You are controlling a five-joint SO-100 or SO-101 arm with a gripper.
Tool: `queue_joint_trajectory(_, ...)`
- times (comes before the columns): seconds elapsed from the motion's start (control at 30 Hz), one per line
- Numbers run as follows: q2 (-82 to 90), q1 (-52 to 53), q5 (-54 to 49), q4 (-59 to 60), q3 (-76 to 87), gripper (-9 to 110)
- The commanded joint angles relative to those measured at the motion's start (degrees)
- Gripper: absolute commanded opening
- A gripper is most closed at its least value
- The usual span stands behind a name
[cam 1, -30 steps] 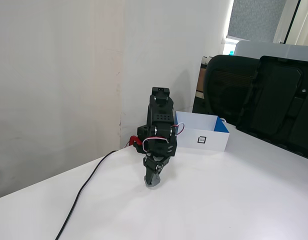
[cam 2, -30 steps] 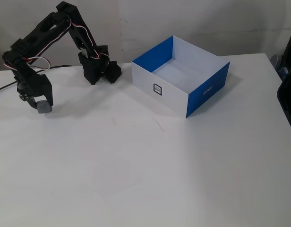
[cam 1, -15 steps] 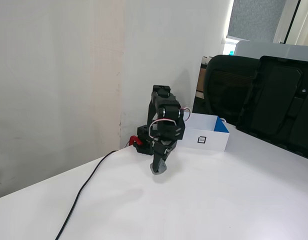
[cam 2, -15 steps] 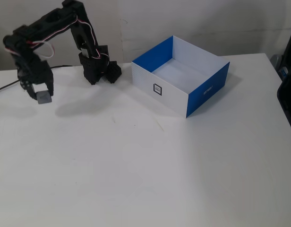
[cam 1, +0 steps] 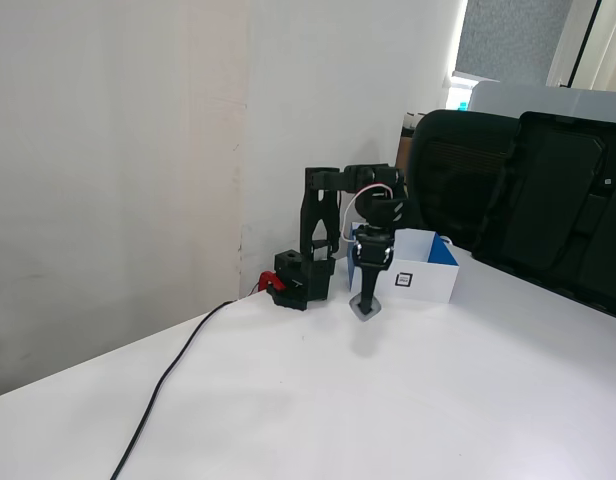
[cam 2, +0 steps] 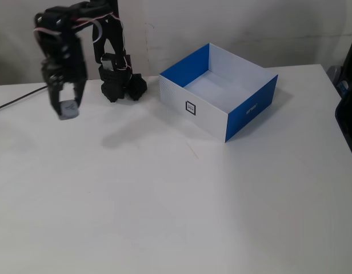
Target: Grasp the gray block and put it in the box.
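Gray block [cam 2: 68, 108] is riding clamped in my gripper [cam 2: 67, 106], hanging above the table [cam 2: 176, 200], well apart from the box [cam 2: 250, 108]. My hold appears shallow; swinging fast risks dropping it short.

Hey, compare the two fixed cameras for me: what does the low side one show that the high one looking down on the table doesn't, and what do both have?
Only the low side view shows the dark office chairs behind the table and the length of black cable trailing toward the camera. Only the high view shows the box's interior floor. Both show the pincer shut on the gray block, held above the table, short of the box, whose square tag shows in both.
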Motion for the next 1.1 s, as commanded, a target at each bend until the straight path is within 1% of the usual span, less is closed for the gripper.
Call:
queue_joint_trajectory(0.0, 10.02, 9.58, -2.11, 2.55, -4.83, 0)
queue_joint_trajectory(0.37, 23.64, 33.05, -4.92, 2.46, -4.48, 0)
queue_joint_trajectory(0.5, 27.69, 43.59, -5.19, 2.46, -4.48, 0)
queue_joint_trajectory(0.67, 32.34, 59.94, -5.71, 2.02, -5.54, 0)
queue_joint_trajectory(0.8, 32.61, 71.02, -5.80, 1.76, -7.91, 0)
queue_joint_trajectory(1.07, 31.11, 83.94, -9.23, -0.18, -8.96, 0)
